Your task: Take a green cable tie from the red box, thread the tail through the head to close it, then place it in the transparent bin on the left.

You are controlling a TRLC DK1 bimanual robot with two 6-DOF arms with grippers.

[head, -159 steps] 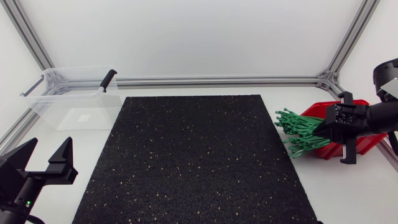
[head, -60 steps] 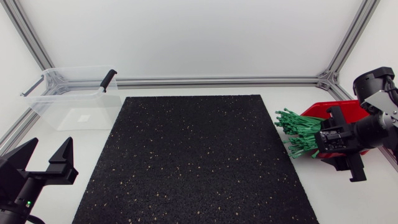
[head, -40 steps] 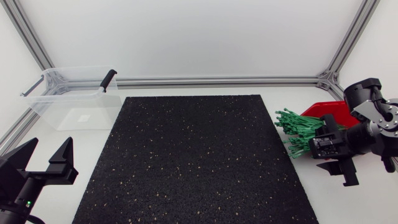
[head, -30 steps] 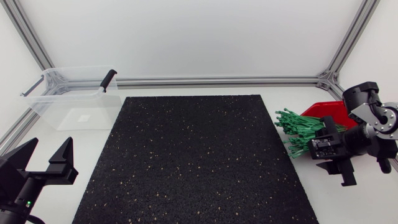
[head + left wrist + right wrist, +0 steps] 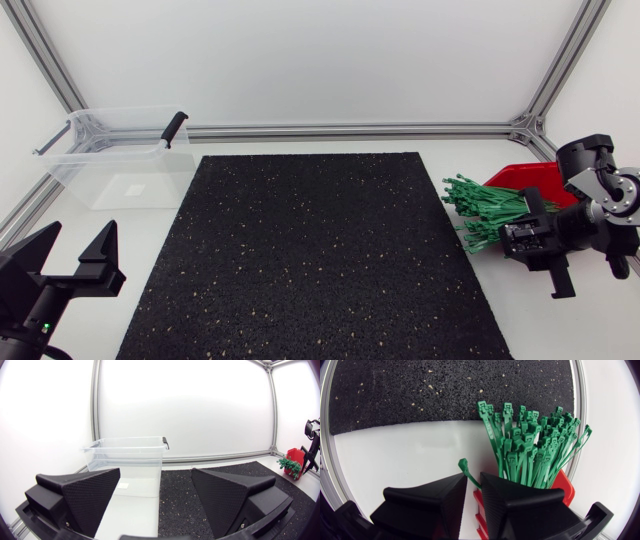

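One green cable tie [image 5: 464, 465] lies loose between the almost closed fingers of the right gripper [image 5: 472, 481]. Its head sticks out ahead of the fingertips, just beside the bundle of ties [image 5: 530, 445] that fans out of the red box [image 5: 564, 485] at 3 o'clock of the table [image 5: 300, 145]. The left gripper [image 5: 72, 258] rests at 8 o'clock with its fingers spread wide, and the transparent bin [image 5: 100, 185] stands at 10 o'clock, beside the black mat [image 5: 310, 250].
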